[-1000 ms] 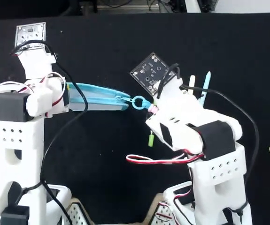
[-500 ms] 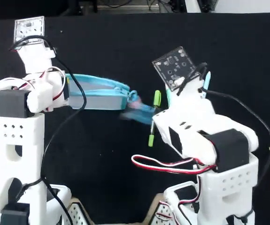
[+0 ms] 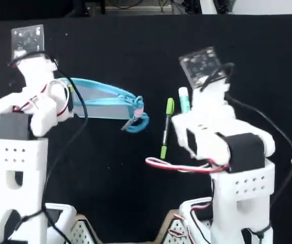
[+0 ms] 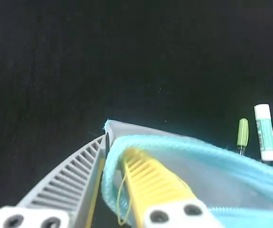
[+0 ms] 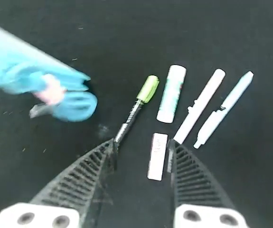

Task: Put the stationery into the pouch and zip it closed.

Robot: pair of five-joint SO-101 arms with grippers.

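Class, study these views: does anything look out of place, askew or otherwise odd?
The pouch hangs tilted from one end in the left gripper, its ring pull drooping. The green pen and glue stick lie outside it on the table. Nothing looks spilled or damaged.

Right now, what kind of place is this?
Probably a robotics lab bench: white left arm and right arm side by side at a black-covered table, with a blue pouch and green pen as test props.
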